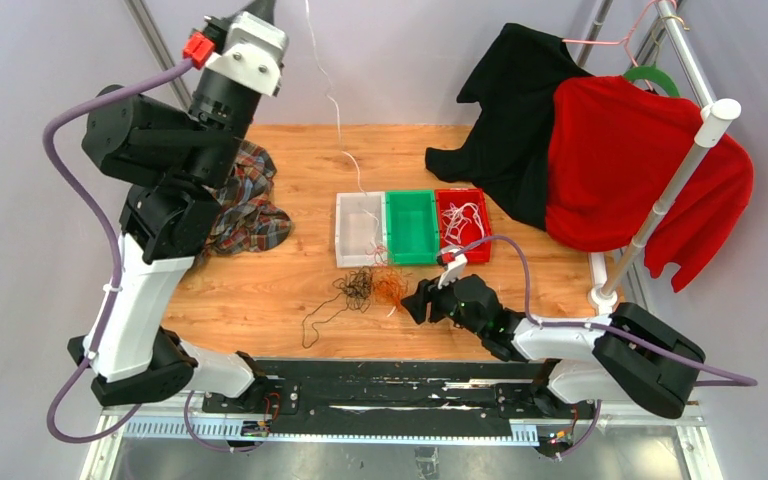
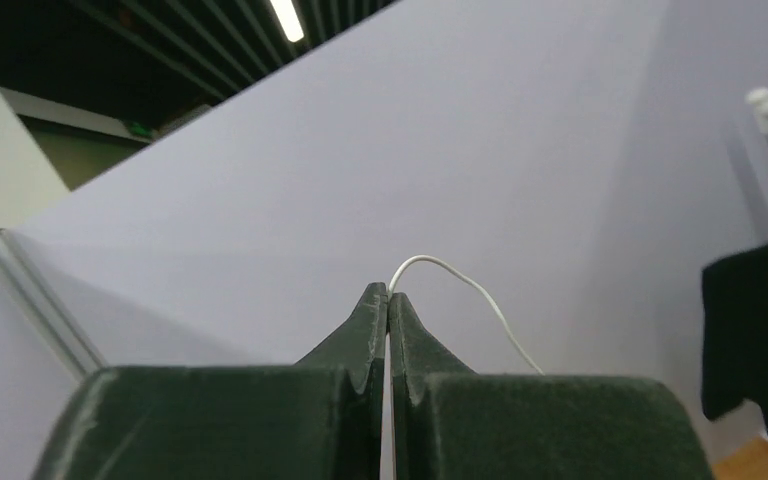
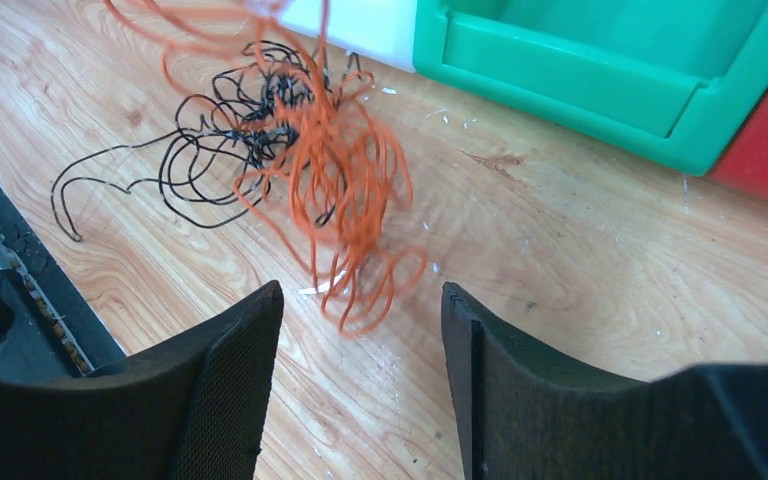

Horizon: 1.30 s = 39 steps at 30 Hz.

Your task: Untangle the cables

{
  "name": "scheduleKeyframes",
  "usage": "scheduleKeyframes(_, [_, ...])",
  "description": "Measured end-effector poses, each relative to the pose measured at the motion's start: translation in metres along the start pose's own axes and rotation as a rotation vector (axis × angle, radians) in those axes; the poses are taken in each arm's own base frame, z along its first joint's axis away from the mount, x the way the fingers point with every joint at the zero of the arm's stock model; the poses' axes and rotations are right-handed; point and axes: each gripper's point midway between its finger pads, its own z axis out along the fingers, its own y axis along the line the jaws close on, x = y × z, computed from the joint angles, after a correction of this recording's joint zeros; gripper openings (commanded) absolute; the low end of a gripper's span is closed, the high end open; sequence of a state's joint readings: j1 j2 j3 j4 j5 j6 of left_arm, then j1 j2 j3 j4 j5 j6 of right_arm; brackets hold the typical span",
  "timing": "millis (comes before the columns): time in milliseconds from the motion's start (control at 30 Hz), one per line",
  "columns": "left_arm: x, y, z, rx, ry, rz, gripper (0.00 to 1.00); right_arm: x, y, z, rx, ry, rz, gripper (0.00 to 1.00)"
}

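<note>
Top external: left pincer, upper left, clamped shut on thin white cable hanging to frame centre. Black-and-orange thin-wire tangle on wooden bench; right pincer part open, empty, beside it. Risk: white cable snags, slips from grip.

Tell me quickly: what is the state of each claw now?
Left claw: closed on the white cable.
Right claw: open, holding nothing, orange cable just ahead.
</note>
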<state>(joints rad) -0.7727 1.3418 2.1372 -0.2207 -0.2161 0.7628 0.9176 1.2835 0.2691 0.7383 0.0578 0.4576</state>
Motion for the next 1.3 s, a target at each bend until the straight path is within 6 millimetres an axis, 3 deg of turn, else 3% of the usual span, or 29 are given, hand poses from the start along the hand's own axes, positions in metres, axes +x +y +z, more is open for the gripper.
scheduleKeyframes(200, [-0.046, 0.042, 0.01, -0.162, -0.167, -0.006, 0.0, 0.007, -0.006, -0.003, 0.026, 0.022, -0.01, 0.51])
scheduleKeyframes(400, [-0.055, 0.04, 0.004, -0.136, -0.217, -0.013, 0.0, 0.008, -0.006, -0.006, 0.034, 0.047, -0.049, 0.66])
scheduleKeyframes(500, [-0.051, 0.03, 0.005, -0.1, -0.211, -0.024, 0.0, -0.026, 0.016, -0.007, -0.005, -0.022, -0.095, 0.7])
scheduleKeyframes(667, [-0.043, 0.014, 0.008, -0.037, -0.191, -0.042, 0.0, -0.106, 0.063, 0.005, -0.086, -0.179, -0.161, 0.71])
scheduleKeyframes(767, [-0.042, 0.009, 0.008, -0.014, -0.187, -0.054, 0.0, -0.132, 0.079, 0.024, -0.103, -0.216, -0.204, 0.69])
scheduleKeyframes(833, [-0.041, 0.006, 0.008, -0.002, -0.183, -0.059, 0.0, -0.131, 0.081, 0.037, -0.103, -0.204, -0.223, 0.66])
scheduleKeyframes(1000, [-0.043, 0.007, 0.006, 0.006, -0.184, -0.065, 0.0, -0.097, 0.071, 0.07, -0.084, -0.125, -0.256, 0.57])
scheduleKeyframes(1233, [-0.054, 0.018, 0.001, -0.007, -0.204, -0.074, 0.0, -0.07, 0.058, 0.097, -0.053, -0.109, -0.261, 0.1])
scheduleKeyframes(1300, [-0.059, 0.025, -0.002, -0.02, -0.216, -0.074, 0.0, -0.066, 0.056, 0.098, -0.054, -0.114, -0.246, 0.01])
